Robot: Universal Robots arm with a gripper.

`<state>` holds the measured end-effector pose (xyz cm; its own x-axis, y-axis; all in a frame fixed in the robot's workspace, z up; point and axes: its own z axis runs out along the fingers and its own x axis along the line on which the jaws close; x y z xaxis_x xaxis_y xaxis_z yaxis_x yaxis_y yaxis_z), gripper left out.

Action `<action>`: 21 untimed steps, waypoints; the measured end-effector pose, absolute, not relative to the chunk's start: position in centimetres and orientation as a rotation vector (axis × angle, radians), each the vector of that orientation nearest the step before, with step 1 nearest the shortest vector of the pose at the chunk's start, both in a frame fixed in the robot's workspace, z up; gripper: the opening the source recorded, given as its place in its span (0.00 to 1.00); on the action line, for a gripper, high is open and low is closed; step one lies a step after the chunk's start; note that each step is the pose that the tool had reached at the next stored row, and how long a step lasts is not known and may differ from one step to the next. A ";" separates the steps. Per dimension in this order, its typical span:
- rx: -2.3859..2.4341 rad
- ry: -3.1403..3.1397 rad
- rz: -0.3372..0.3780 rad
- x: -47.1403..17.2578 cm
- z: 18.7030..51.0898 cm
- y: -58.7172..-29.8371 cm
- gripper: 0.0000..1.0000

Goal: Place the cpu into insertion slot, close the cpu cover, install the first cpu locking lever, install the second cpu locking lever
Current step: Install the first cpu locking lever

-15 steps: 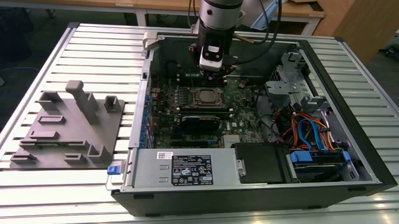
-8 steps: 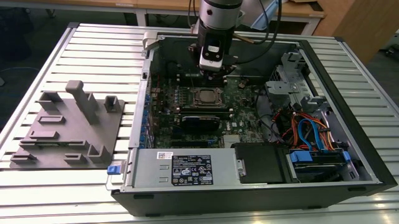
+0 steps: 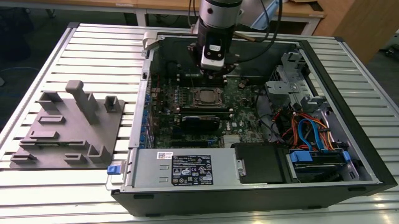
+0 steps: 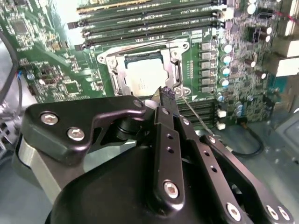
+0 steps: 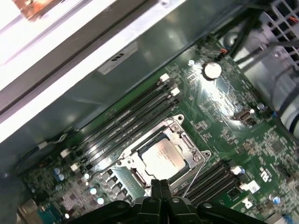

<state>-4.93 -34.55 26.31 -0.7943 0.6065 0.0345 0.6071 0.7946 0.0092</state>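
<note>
The cpu lies in the insertion slot on the green board, its silver top showing in both wrist views. The cpu cover lies flat around it as a metal frame. A thin wire locking lever sticks out from the socket's corner, slanting free over the board. My gripper is shut with nothing between its fingers, its tips hovering just beside the socket edge and close to that lever. In the exterior view the gripper hangs over the board behind the socket.
Long black memory slots run beside the socket. The open computer case walls the board in, with cables and a drive cage at the exterior view's right. A power supply sits in front. A grey fixture tray stands outside at the left.
</note>
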 end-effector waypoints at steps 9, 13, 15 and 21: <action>-0.854 -3.014 -0.039 -5.0 26.3 -34.6 0.10; -0.746 -3.042 -0.038 -5.0 26.2 -34.6 0.10; -0.690 -3.054 -0.038 -5.0 26.2 -34.6 0.10; -0.523 -3.086 -0.037 -5.0 26.2 -34.6 0.10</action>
<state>-4.97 -34.56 26.17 -0.9442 0.3291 0.0152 0.3293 0.9440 0.0216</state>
